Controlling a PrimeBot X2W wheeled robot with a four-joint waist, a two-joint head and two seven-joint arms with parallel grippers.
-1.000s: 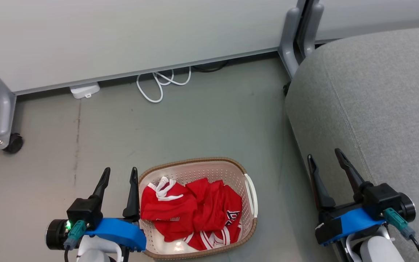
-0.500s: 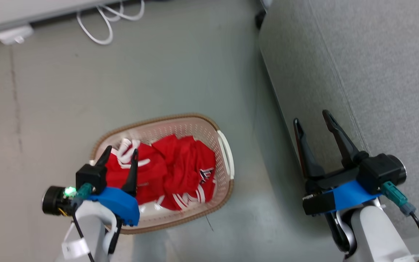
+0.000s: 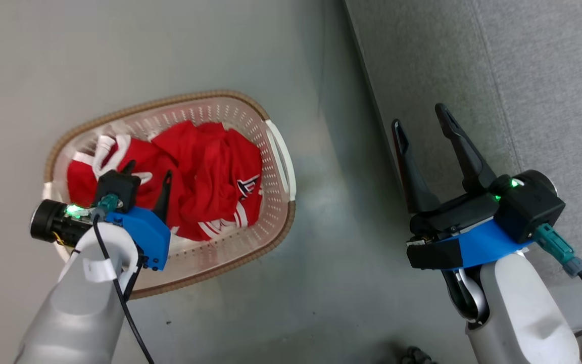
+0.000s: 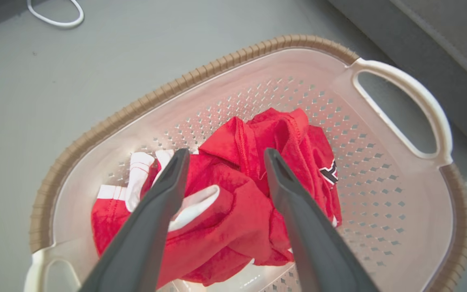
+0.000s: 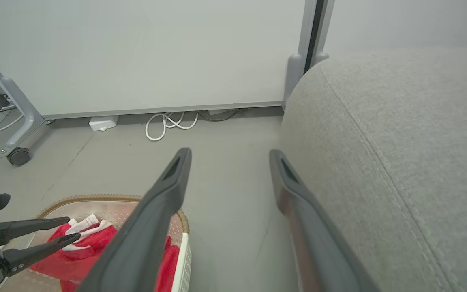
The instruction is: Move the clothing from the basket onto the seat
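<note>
The cream basket (image 3: 205, 96) with its brown rim stands on the grey floor, left of the seat (image 3: 498, 76). Crumpled red clothing (image 3: 210, 172) with white trim lies inside it. My left gripper (image 3: 148, 169) hangs open just above the clothing's left part; in the left wrist view its fingers (image 4: 226, 152) straddle a red fold (image 4: 233, 202) inside the basket (image 4: 217, 65), holding nothing. My right gripper (image 3: 419, 116) is open and empty beside the seat's front edge. The right wrist view shows that gripper (image 5: 230, 152), the seat (image 5: 399, 142), the basket (image 5: 95, 198) and the left gripper (image 5: 72, 228).
A pale wall panel stands beyond the floor, with a coiled white cable (image 5: 168, 123) and a white adapter (image 5: 103, 123) at its foot. A grey leg on a black caster (image 5: 18, 156) is at the far left. Bare floor separates basket and seat.
The head camera has tilted down, shifting the whole picture. My left gripper has gone from beside the basket to over the clothing inside it, still open. The right gripper stays open by the seat.
</note>
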